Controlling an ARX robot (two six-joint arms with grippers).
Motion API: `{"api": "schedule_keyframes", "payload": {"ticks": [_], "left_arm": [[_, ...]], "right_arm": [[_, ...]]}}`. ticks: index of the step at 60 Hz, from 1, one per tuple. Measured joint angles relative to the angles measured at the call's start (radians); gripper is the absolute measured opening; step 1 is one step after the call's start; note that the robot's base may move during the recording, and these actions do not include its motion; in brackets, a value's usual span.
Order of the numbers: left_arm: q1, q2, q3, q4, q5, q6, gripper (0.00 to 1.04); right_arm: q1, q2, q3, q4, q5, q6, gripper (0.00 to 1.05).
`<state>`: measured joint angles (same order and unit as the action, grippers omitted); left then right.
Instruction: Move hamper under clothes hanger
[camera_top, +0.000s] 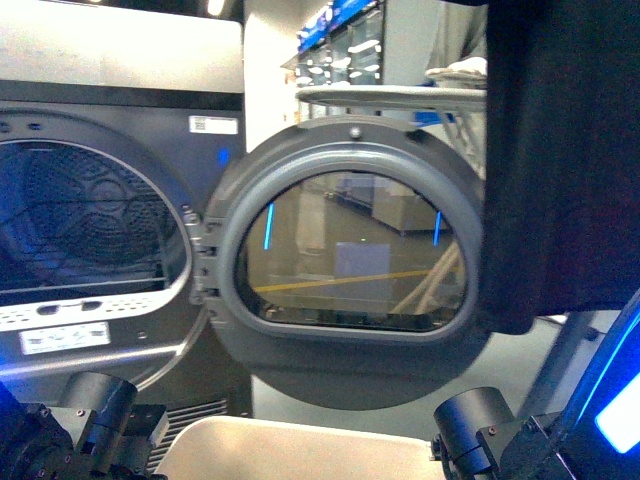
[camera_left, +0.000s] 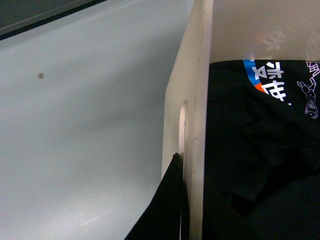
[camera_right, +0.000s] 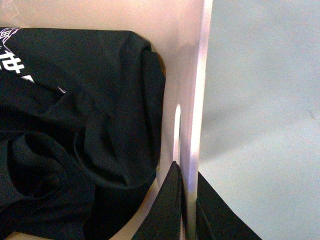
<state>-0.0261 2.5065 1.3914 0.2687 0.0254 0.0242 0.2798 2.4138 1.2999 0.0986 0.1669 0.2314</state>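
The beige hamper shows only its far rim at the bottom of the front view, between my two arms. My left gripper is shut on the hamper's side wall just below a handle cut-out; one dark finger lies on the outside. My right gripper is shut on the opposite wall, one finger on each side, below its cut-out. Black clothes with printed lettering fill the hamper. Of the clothes hanger, a grey slanted leg shows at the right, under a hanging black T-shirt.
A dark grey dryer stands straight ahead with its round door swung open towards me, just beyond the hamper. Pale grey floor lies on both outer sides of the hamper.
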Motion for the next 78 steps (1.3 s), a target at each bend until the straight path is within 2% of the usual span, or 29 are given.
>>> {"api": "schedule_keyframes", "payload": {"ticks": [14,78], "left_arm": [[0.025,0.000,0.000,0.000,-0.015,0.000,0.04],[0.017,-0.003,0.000,0.000,-0.008,0.000,0.04]], "right_arm": [[0.023,-0.002,0.000,0.000,-0.019,0.000,0.03],[0.016,-0.004,0.000,0.000,-0.014,0.000,0.03]]}}
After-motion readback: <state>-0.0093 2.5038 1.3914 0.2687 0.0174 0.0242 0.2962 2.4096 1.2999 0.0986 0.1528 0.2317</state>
